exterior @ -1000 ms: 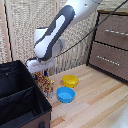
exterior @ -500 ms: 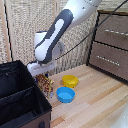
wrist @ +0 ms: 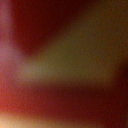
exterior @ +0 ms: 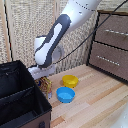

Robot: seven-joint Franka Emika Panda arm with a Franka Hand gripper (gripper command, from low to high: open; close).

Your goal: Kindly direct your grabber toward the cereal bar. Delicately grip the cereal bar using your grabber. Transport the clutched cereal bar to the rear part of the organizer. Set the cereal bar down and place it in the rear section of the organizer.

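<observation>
The cereal bar (exterior: pixel 46 87) shows as an orange-brown printed packet on the wooden table, just beside the organizer's wall. My grabber (exterior: pixel 42 76) hangs directly over it at the end of the white arm, low enough to touch or nearly touch the packet. Its fingers are hidden behind the white body, but it is half open and closing. The organizer (exterior: pixel 15 82) is a large black bin with a divider, on the exterior view's left. The wrist view is only a red and olive blur, very close to some surface.
A yellow bowl (exterior: pixel 70 80) and a blue bowl (exterior: pixel 65 94) stand on the table just to the exterior view's right of the packet. A brown wooden drawer cabinet (exterior: pixel 112 47) stands at the far right. A woven screen lines the back.
The arm has sunk slightly towards the packet. The bowls and the bin have not moved.
</observation>
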